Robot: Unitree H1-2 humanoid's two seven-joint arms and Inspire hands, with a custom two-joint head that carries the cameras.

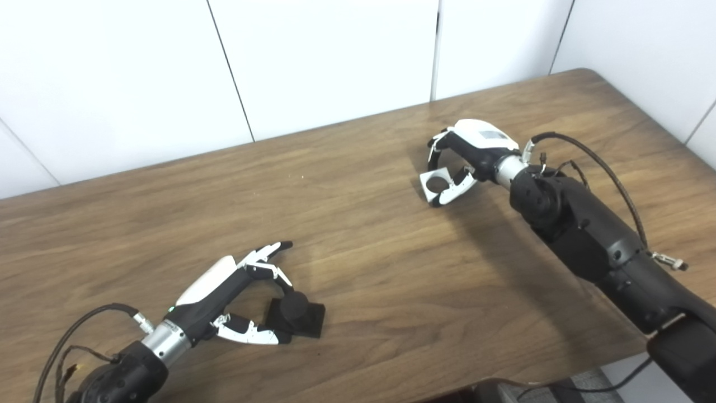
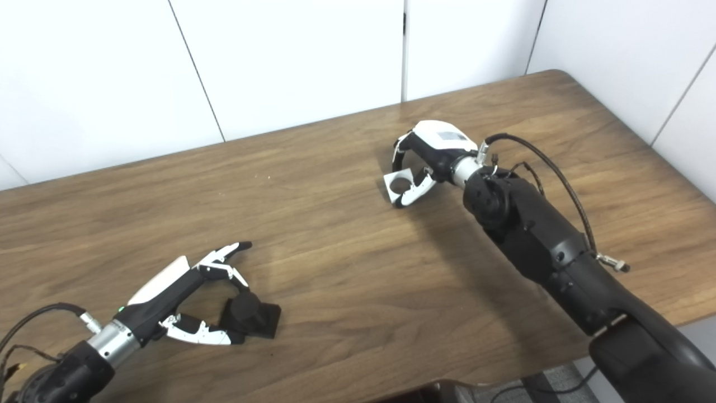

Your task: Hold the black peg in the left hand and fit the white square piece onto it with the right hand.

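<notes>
Black peg sits on the table between the left hand's spread fingers; right hand grips the white square piece.

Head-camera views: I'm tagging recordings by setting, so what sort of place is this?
Probably a lab or office test bench rather than a home: a bare wood-grain table against plain white wall panels, holding only the black peg by the left hand and the white square piece in the right hand.

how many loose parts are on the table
2. The black peg sits near the front left, between the left hand's fingers. The white square piece is just right of centre, toward the back, inside the right hand. None seem hidden.
</notes>
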